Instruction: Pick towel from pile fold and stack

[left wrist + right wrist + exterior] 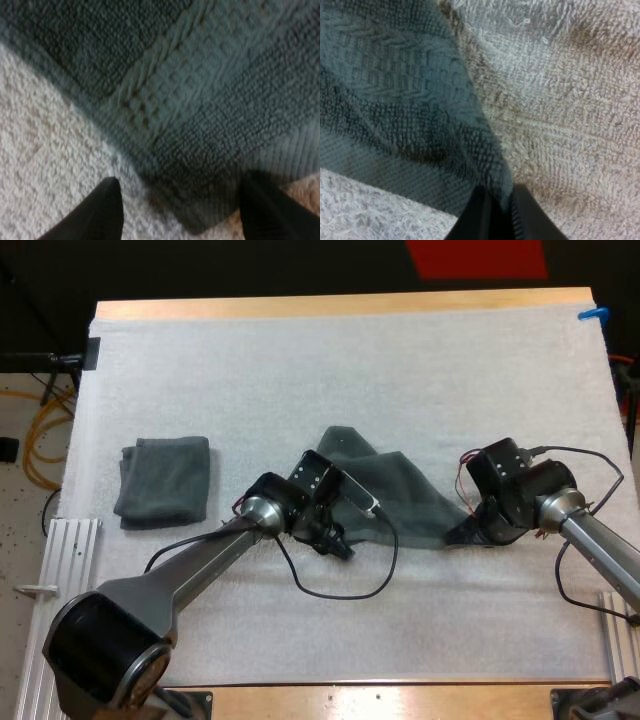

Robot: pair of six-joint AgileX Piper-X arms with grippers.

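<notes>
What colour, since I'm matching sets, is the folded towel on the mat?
Dark grey-green, plain; the folded towel shows best in the high view.

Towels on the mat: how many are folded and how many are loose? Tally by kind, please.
Folded towel: 1
Loose towel: 1, pinched at its edge by the right end effector
Total: 2 towels

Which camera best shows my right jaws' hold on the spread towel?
Right wrist view: the right gripper pinches the spread towel at its edge. The high view shows it at the towel's right corner, jaws hidden. The left wrist view shows another towel corner inside the open left gripper.
</notes>
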